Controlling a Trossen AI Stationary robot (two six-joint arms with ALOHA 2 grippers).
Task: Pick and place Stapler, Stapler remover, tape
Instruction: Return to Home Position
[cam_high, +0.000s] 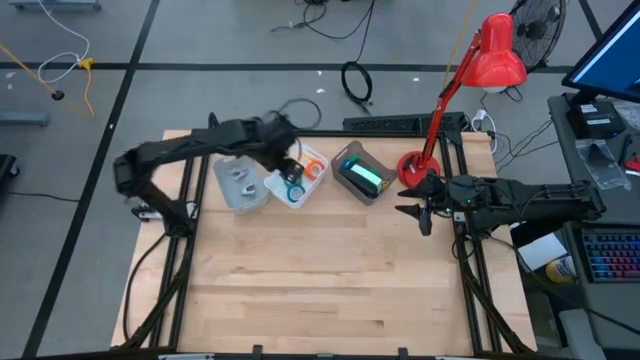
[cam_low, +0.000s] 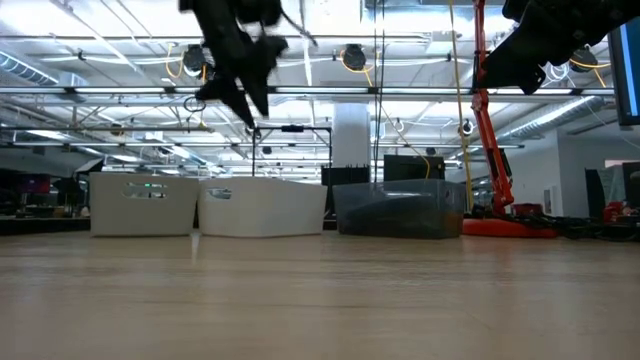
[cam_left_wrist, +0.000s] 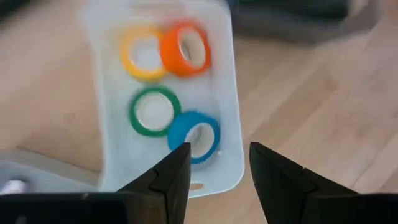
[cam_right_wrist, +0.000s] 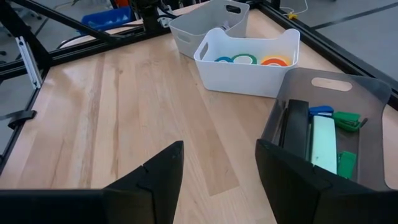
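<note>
Four tape rolls, yellow (cam_left_wrist: 143, 53), orange (cam_left_wrist: 185, 50), green (cam_left_wrist: 154, 111) and blue (cam_left_wrist: 196, 137), lie in a white bin (cam_left_wrist: 230, 93) near the table's far edge. My left gripper (cam_left_wrist: 219, 155) hangs open above that bin's edge, beside the blue roll; the low view shows the left gripper (cam_low: 240, 75) well above the bins. A dark grey bin (cam_right_wrist: 373, 99) holds a black stapler (cam_right_wrist: 296, 130), a pale green stapler (cam_right_wrist: 324, 146) and small blue (cam_right_wrist: 321, 111) and green (cam_right_wrist: 347, 118) pieces. My right gripper (cam_right_wrist: 219, 155) is open above bare table, right of the dark bin (cam_high: 360, 172).
A light grey bin (cam_high: 240, 185) with small pale items stands left of the white bin (cam_high: 295, 175). A red desk lamp's base (cam_high: 415, 165) sits at the far right corner, close to my right gripper (cam_high: 420, 205). Black frame rails run along the table's sides. Bare wood (cam_high: 320, 280) fills the near half.
</note>
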